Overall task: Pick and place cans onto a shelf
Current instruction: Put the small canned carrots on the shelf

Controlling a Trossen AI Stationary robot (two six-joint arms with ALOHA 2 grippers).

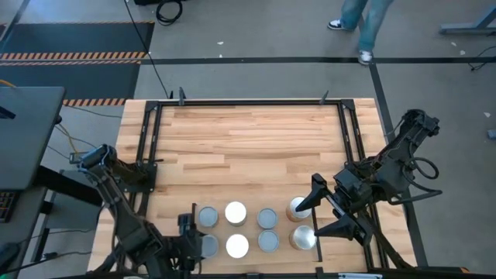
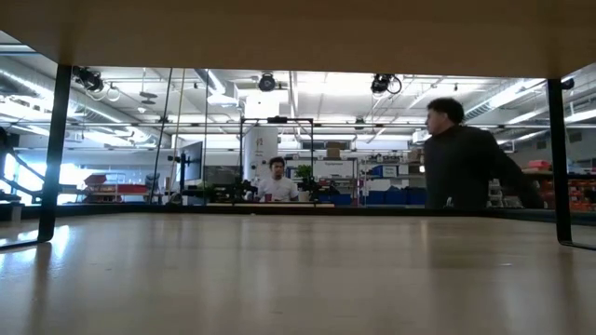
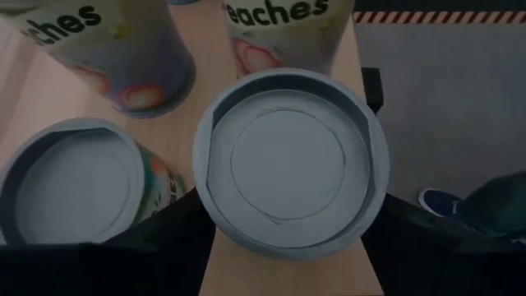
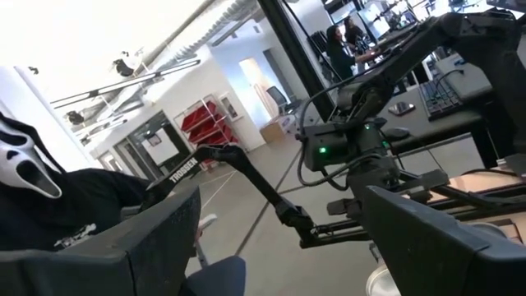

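Several cans stand in two rows at the near edge of the light-wood shelf (image 1: 248, 139), some grey-blue topped (image 1: 266, 218), some white topped (image 1: 235, 213). My left gripper (image 1: 198, 244) is down at the near-left can (image 3: 292, 164), open, with one dark finger on each side of it (image 3: 288, 247). My right gripper (image 1: 322, 209) hangs open above the two right-hand cans (image 1: 304, 237), pointing about level, with nothing between its fingers (image 4: 279, 247). My left gripper slants down from the table's near left side, one finger (image 3: 164, 234) left and one right of the grey-topped can's wall (image 3: 205, 205). The can stands upright on the wood. Its top hides the fingertips, so I cannot tell whether they touch it.
Thin black rails (image 1: 147, 155) run along the shelf's left, right and far sides. Two peach-labelled cans (image 3: 123, 57) and another grey-topped can (image 3: 74, 181) stand close around the near-left one. A person's legs (image 1: 364, 23) show beyond the table's far edge; people (image 2: 466, 158) are in the room.
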